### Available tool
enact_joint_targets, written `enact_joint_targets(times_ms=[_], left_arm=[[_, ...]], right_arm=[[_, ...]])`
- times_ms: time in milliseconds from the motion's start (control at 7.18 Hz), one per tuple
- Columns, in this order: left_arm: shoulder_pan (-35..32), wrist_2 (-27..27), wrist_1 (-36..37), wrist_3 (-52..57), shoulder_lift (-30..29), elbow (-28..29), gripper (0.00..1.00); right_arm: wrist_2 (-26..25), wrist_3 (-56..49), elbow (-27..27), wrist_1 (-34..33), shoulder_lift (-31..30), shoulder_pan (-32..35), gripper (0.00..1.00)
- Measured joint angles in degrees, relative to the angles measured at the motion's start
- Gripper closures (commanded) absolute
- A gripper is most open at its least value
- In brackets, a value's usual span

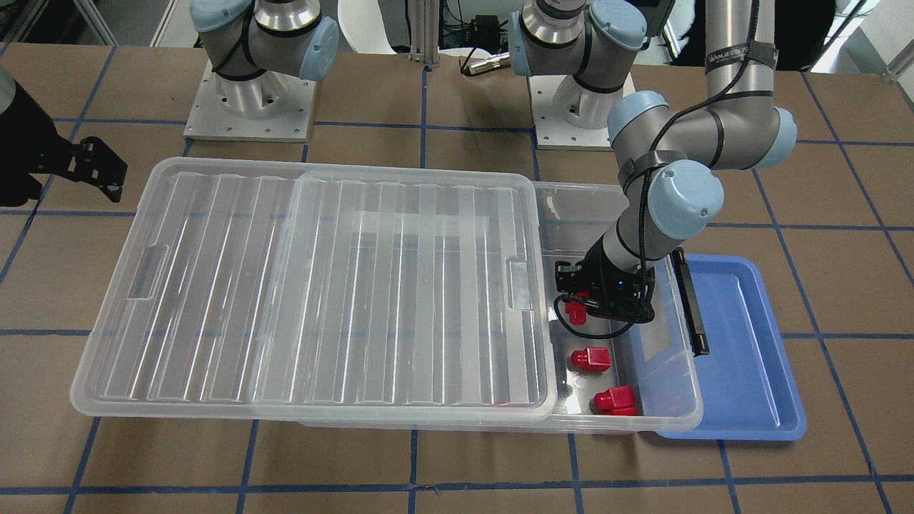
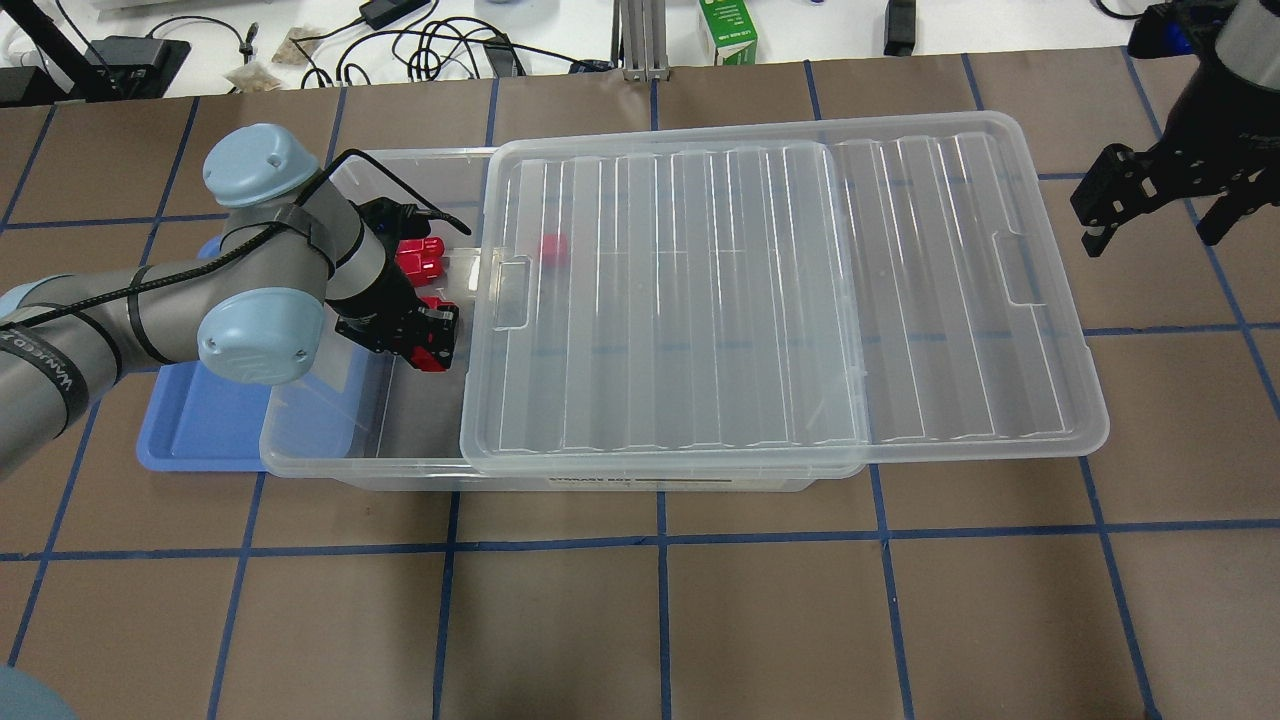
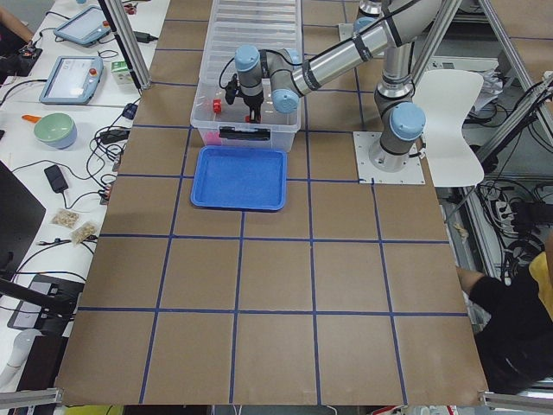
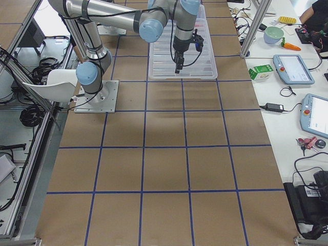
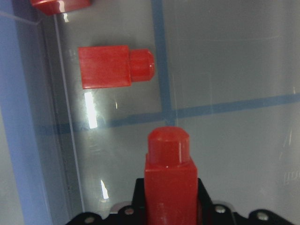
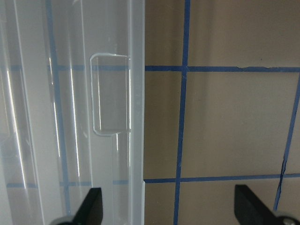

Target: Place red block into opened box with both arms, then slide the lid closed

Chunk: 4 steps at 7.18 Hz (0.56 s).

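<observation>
Left gripper point(image 1: 582, 303) is down inside the open end of the box point(image 1: 675, 389), pinching a red block point(image 5: 168, 178). The block's long axis runs straight out of the jaws, stud end toward the box floor; can't tell if it touches. The floor right under it looks bare. Two loose blocks point(image 1: 590, 359) point(image 1: 614, 400) lie near, off toward the operator-side wall and apart from the held one, so a straight drop looks clear. The lid point(image 1: 321, 285) covers most of the box and overhangs its robot-right end; its near edge sits just beside the left gripper. The closing slide runs toward the latch point(image 1: 691, 300) end, and the left arm stands in that path, so it likely has to lift out first. Right gripper point(image 2: 1155, 235), fingers spread and holding nothing, hovers just past the lid's far edge by the tab point(image 6: 110, 93), nearer for the push. Blue tray point(image 1: 750, 343) lies beyond the latch end.
</observation>
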Motion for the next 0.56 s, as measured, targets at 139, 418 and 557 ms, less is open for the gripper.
enact_joint_targets(times_ms=[139,418,557], left_arm=[[0.0,0.2,0.5,-0.3,-0.8,0.0,0.63],[0.0,0.4,0.8,-0.4,-1.7,0.0,0.41],[0.0,0.4,0.9,-0.5,-1.9,0.1,0.23]], right_arm=[[0.0,0.0,0.7,-0.5,-0.2,0.0,0.00],[0.1,0.1,1.2,-0.7,-0.4,0.0,0.00],[0.2,0.2,1.3,-0.8,-0.4,0.0,0.00]])
